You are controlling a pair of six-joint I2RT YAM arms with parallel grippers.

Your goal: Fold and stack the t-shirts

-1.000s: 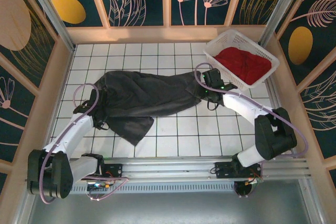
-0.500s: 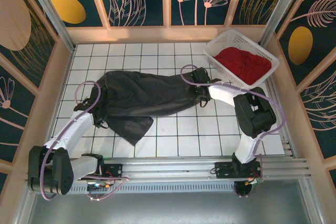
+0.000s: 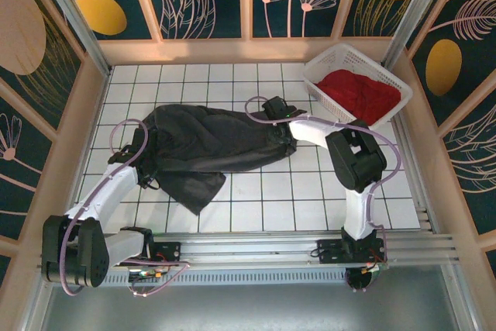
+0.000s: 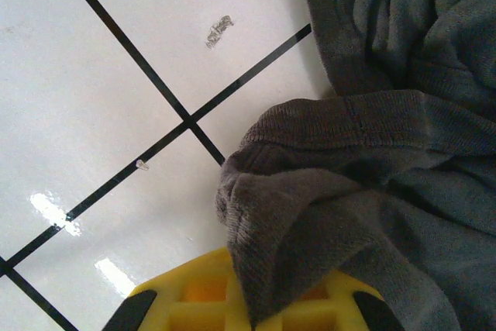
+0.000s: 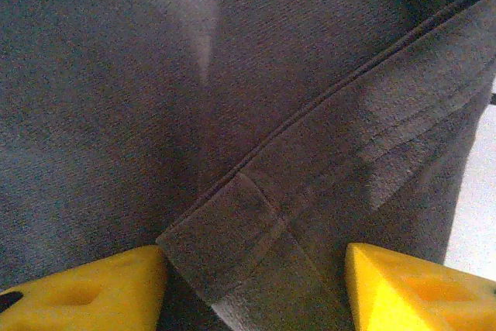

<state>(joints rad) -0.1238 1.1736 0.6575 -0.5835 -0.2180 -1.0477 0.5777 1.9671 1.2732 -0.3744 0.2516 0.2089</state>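
Table (image 3: 263, 207): white tiles, dark grid lines. Grey shirt (image 3: 209, 141): lies crumpled across the middle, stretched left to right, with a loose flap trailing toward the near side; it is not flat and no clean fold is made. Basket (image 3: 322, 63): stands at the far right corner, well apart from the grey shirt, with the red shirt (image 3: 356, 92) heaped inside and not yet handled. Right gripper (image 3: 270, 106): sits on the far right edge of the grey shirt. Its yellow fingers (image 5: 77, 284) stand apart with a hem corner between them; whether they bear on the cloth cannot be told. Left gripper (image 3: 146, 168): at the shirt's left edge, closed on a bunched ribbed hem that spills over its yellow finger (image 4: 186, 304).

Judgement: the step in hand is spreading or folding the grey shirt; the task is at an early stage.

Risks:
- The left pinch holds only a rolled edge, so a sideways pull could strip it free.
- The right jaws may close on one layer or miss the corner, leaving the fold skewed.
- The near flap may be trapped beneath, spoiling the stack.
- The right arm's elbow lies near the basket, and a wide swing could knock it.
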